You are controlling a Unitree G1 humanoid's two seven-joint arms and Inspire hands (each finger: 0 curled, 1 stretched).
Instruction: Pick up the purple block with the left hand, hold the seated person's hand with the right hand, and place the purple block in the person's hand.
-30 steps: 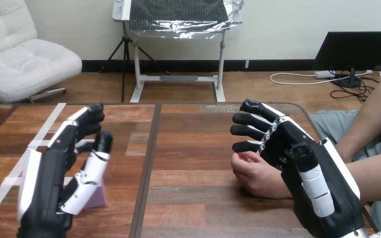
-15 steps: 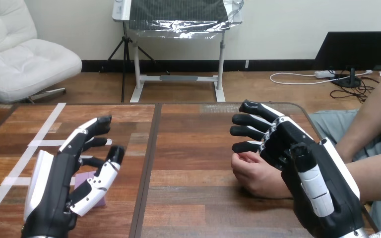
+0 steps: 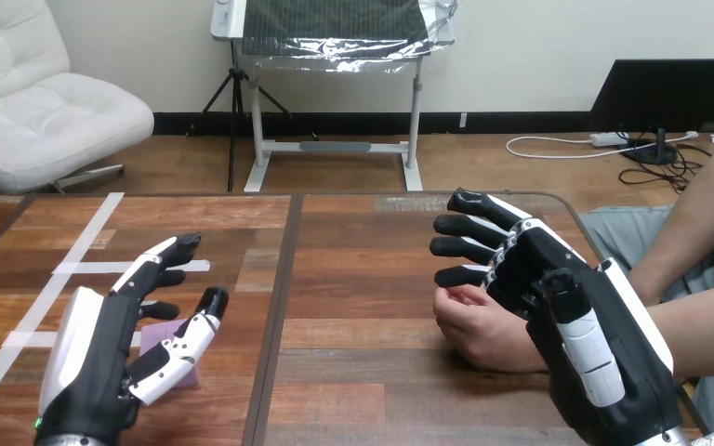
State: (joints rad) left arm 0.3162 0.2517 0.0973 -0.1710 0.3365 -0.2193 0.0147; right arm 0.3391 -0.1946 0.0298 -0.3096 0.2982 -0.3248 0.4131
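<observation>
The purple block lies on the wooden table at the lower left, partly hidden behind my left hand. That hand hovers over it, open, its fingers spread on the block's far side and its thumb on the near right side. At the right the person's hand rests on the table, loosely curled. My right hand hovers well above the person's hand and wrist with its fingers straight, reaching past it to the left. No finger of mine curls round the person's hand.
White tape strips cross the left part of the table. A dark seam runs down the table's middle. The person's forearm comes in from the right edge.
My left hand has dropped lower and tipped forward over the purple block, its fingers slightly less spread. My right hand and the person's hand have stayed still.
</observation>
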